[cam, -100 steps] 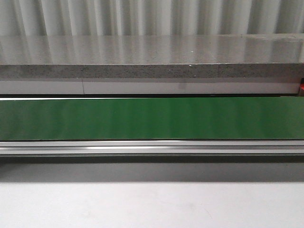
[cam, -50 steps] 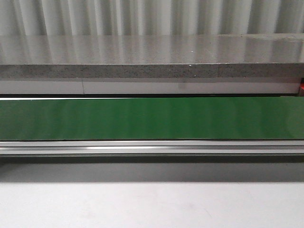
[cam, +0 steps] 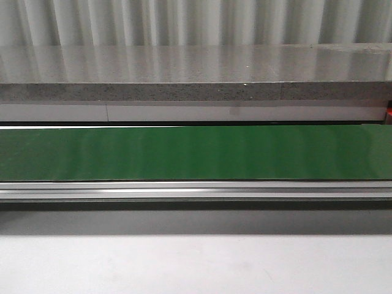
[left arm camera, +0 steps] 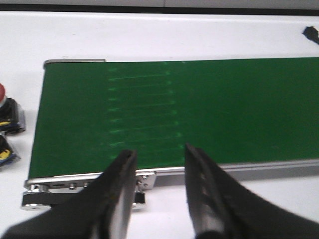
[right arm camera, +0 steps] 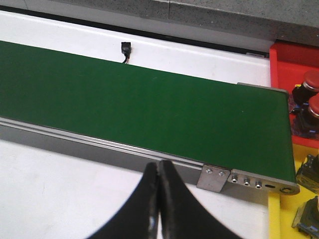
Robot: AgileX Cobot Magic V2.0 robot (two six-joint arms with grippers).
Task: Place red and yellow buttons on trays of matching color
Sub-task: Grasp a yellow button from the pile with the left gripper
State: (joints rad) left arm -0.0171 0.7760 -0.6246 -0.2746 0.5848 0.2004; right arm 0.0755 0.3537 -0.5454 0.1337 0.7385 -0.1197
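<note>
Red buttons (right arm camera: 310,92) on red tray (right arm camera: 286,57), beyond closed right jaws

A pale corrugated wall (cam: 196,21) runs across the far side, its vertical ribs catching soft light. In front of it lies a long grey speckled stone ledge (cam: 184,73) with a glossy top. Nearer, the white bench (cam: 196,263) spreads wide, with a shadow along its far edge.

No readable text — (none anywhere).
</note>
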